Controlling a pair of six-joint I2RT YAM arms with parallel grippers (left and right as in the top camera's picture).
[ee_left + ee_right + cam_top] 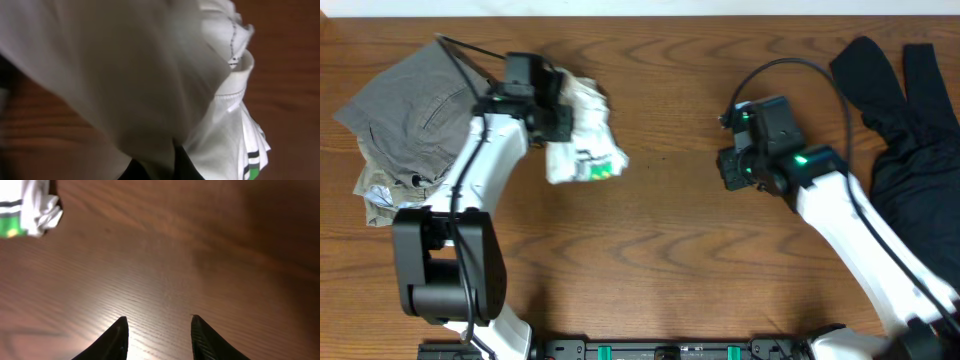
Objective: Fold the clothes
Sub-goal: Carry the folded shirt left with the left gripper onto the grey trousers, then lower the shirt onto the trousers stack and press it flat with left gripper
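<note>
The white T-shirt (585, 148) hangs bunched into a small bundle from my left gripper over the wooden table, left of centre, its green-and-black print facing the front. My left gripper (556, 112) is at the bundle's back left edge and is shut on a fold of it. In the left wrist view the white T-shirt (150, 75) fills the middle of the frame, and cloth is pinched where the dark fingers (187, 167) meet. My right gripper (730, 168) hovers over bare wood right of centre. Its jaws stand open (159, 322) with nothing between them. The T-shirt (30, 207) shows far off at the upper left.
Grey trousers (410, 105) lie heaped at the back left over a khaki garment (375, 190). A long black garment (905, 120) is spread along the right edge. The left arm's base (558, 349) stands at the front left.
</note>
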